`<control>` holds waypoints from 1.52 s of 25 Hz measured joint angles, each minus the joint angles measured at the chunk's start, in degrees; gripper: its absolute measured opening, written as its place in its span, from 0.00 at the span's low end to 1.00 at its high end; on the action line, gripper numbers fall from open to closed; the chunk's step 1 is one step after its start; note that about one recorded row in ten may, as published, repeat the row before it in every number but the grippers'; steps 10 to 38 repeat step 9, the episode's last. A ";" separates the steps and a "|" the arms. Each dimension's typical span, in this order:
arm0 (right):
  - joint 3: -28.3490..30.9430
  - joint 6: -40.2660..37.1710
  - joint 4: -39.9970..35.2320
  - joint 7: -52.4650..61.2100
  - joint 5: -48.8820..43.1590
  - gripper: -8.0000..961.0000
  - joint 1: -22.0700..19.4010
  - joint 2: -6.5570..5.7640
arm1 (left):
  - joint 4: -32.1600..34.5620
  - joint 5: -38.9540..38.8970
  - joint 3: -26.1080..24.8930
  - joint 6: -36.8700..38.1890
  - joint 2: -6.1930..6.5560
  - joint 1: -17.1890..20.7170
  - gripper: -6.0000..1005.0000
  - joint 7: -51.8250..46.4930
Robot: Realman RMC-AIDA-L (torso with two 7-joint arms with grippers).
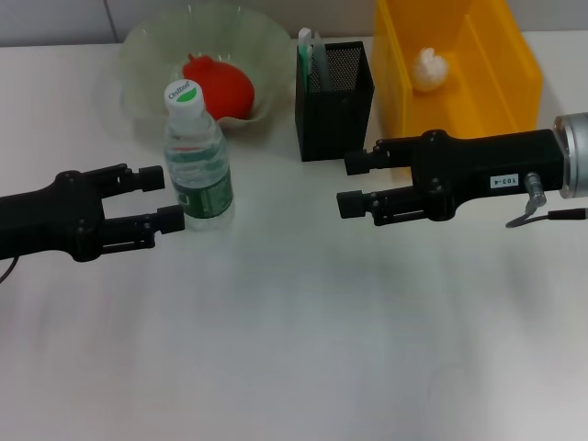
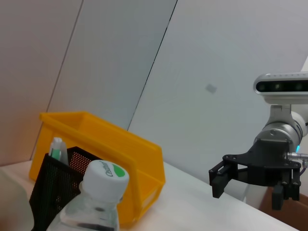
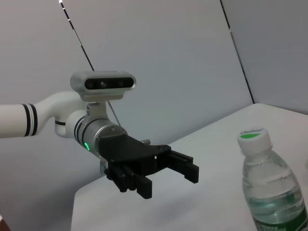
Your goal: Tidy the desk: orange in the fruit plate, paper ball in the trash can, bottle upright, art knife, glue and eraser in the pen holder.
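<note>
Bottle stands upright on the worktop, cap up, long axis vertical, just in front of the fruit plate. Left gripper sits right beside it on the robot's left, jaws spread and empty, both fingertips clear of the bottle. Bottle lies off to the far side of that gripper's opening, toward the middle of the worktop. Right gripper is well apart from the bottle, hanging in front of the pen holder, fingers parted, holding nothing. Left arm is clearly the nearer one to the bottle. Orange already lies in the plate, paper ball in the yellow trash can, and something white-green sticks out of the pen holder; knife and eraser not identifiable. Judgement: all items look placed, so the coming move is likely the left gripper backing straight away from the bottle along its own axis, without a sideways nudge that could tip it.
</note>
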 joint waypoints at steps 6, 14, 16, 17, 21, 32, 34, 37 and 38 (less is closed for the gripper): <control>0.34 -0.05 -0.03 0.00 -0.05 0.79 -0.04 0.02 | -0.04 0.57 -0.27 -0.12 0.00 -0.25 0.80 -0.56; 0.45 -0.15 -0.03 0.00 -0.05 0.79 -0.09 0.03 | -0.04 0.59 -0.29 -0.12 0.02 -0.26 0.80 -0.60; 0.45 -0.15 -0.03 0.00 -0.05 0.79 -0.09 0.03 | -0.04 0.59 -0.29 -0.12 0.02 -0.26 0.80 -0.60; 0.45 -0.15 -0.03 0.00 -0.05 0.79 -0.09 0.03 | -0.04 0.59 -0.29 -0.12 0.02 -0.26 0.80 -0.60; 0.45 -0.15 -0.03 0.00 -0.05 0.79 -0.09 0.03 | -0.04 0.59 -0.29 -0.12 0.02 -0.26 0.80 -0.60; 0.45 -0.15 -0.03 0.00 -0.05 0.79 -0.09 0.03 | -0.04 0.59 -0.29 -0.12 0.02 -0.26 0.80 -0.60; 0.45 -0.15 -0.03 0.00 -0.05 0.79 -0.09 0.03 | -0.04 0.59 -0.29 -0.12 0.02 -0.26 0.80 -0.60; 0.45 -0.15 -0.03 0.00 -0.05 0.79 -0.09 0.03 | -0.04 0.59 -0.29 -0.12 0.02 -0.26 0.80 -0.60; 0.45 -0.15 -0.03 0.00 -0.05 0.79 -0.09 0.03 | -0.04 0.59 -0.29 -0.12 0.02 -0.26 0.80 -0.60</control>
